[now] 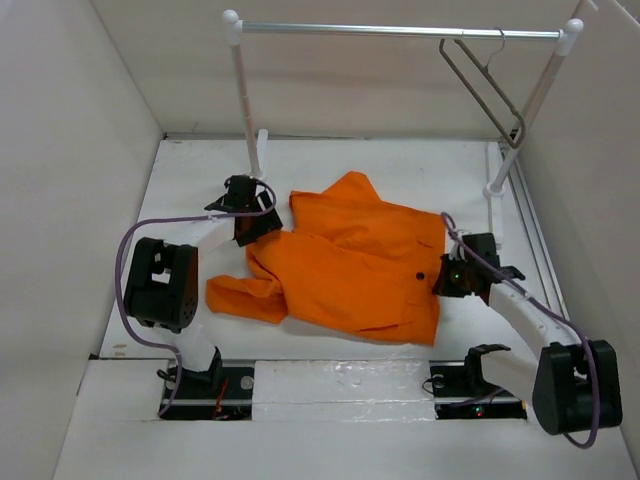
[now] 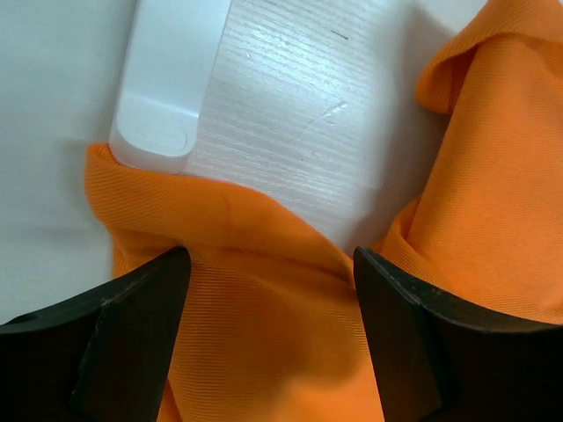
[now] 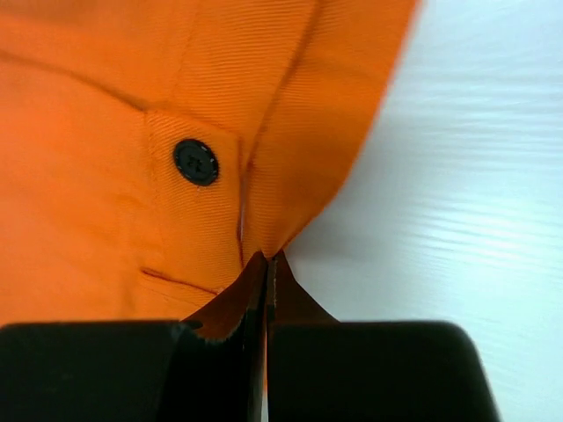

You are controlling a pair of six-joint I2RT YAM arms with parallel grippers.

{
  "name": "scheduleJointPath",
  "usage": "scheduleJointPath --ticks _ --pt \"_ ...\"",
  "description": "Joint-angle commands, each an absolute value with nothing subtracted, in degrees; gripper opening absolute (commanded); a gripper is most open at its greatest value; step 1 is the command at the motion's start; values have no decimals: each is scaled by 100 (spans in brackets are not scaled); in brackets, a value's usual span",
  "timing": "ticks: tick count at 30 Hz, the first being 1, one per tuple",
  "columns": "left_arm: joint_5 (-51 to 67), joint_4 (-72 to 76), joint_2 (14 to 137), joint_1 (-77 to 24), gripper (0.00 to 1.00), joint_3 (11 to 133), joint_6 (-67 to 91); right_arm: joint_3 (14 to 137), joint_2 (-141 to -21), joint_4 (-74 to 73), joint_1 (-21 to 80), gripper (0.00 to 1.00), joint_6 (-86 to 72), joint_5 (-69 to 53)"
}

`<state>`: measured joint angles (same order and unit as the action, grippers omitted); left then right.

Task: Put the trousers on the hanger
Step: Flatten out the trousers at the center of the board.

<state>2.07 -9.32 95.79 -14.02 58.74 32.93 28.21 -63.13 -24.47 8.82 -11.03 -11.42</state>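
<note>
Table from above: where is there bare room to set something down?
Bare: the far strip between the trousers and the white posts; the near strip between trousers and arm bases. Crowded: both sides of the trousers, at the left end effector and right end effector.

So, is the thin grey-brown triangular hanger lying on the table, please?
No, the hanger hangs by its hook from the silver rail.

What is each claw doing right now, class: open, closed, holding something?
Left claw: open, straddling the trousers.
Right claw: closed, pinching the trousers' waistband edge.
</note>
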Motion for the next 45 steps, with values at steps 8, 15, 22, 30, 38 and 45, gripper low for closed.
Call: scheduleJointPath --ticks 8,15,22,30,38,45 --pt "-685 -932 8130 -1371 86 5028 3472 4351 -5941 -3094 -800 0 158 254" --pt "-37 -730 8753 -1318 91 4965 3612 4166 -6151 -2908 -1011 54 492 -403" --pt "563 -843 8766 -1318 80 5177 3552 4272 -5417 -3305 700 53 633 -815" --pt "-711 -1633 6514 -1318 41 5561 3410 5592 -6737 -1899 4906 22 535 -1310" --pt "-2214 -2557 5748 -1266 41 7783 3208 9647 -10289 -2636 6143 84 1783 -1836" --pt "-2092 -2892 5687 -1266 46 8508 3120 11355 -12383 -3279 6328 85 1679 -2234"
